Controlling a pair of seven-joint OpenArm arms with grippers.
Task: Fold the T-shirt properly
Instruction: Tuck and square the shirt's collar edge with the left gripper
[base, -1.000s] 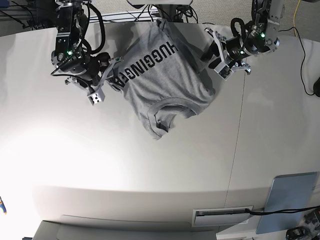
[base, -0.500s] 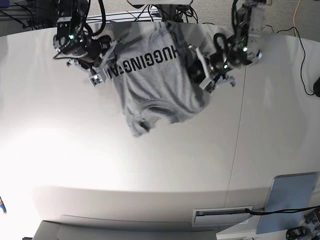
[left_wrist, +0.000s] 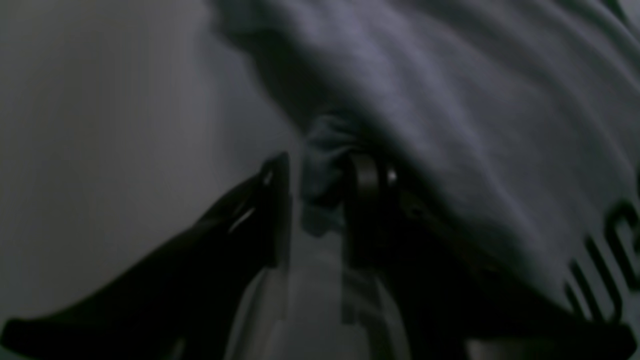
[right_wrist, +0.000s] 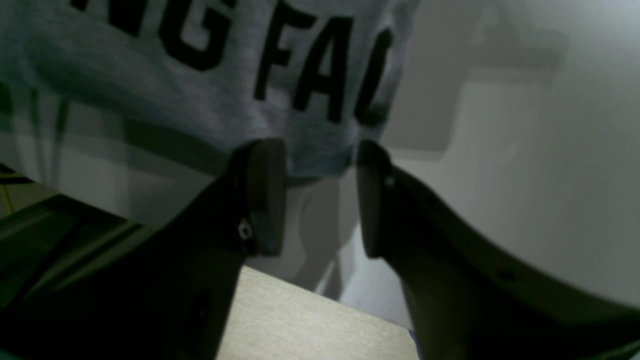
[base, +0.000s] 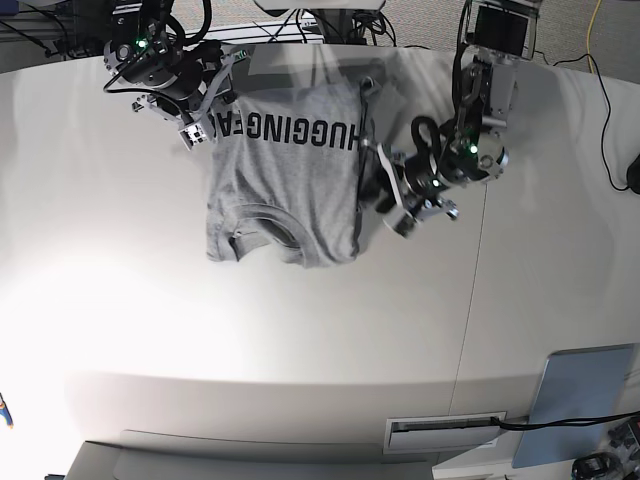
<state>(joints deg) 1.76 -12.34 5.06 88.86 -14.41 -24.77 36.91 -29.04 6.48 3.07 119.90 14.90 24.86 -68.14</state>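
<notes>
Left gripper (left_wrist: 317, 200) clamped on bunched hem fold of T-shirt (base: 285, 175); right gripper (right_wrist: 320, 195) pinching printed edge. Shirt hangs between arms above table (base: 150, 330), collar low. Likely soft, light, limp, stretchy; best hold: hem corners, wide apart.

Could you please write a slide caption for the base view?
Two claws hold a grey T-shirt by opposite edges over the white table.

Shirt strung between my two grippers
I see the T-shirt (base: 285, 180) on the table (base: 200, 340), right gripper (base: 205, 125) at its left edge, left gripper (base: 375, 190) at its right.
</notes>
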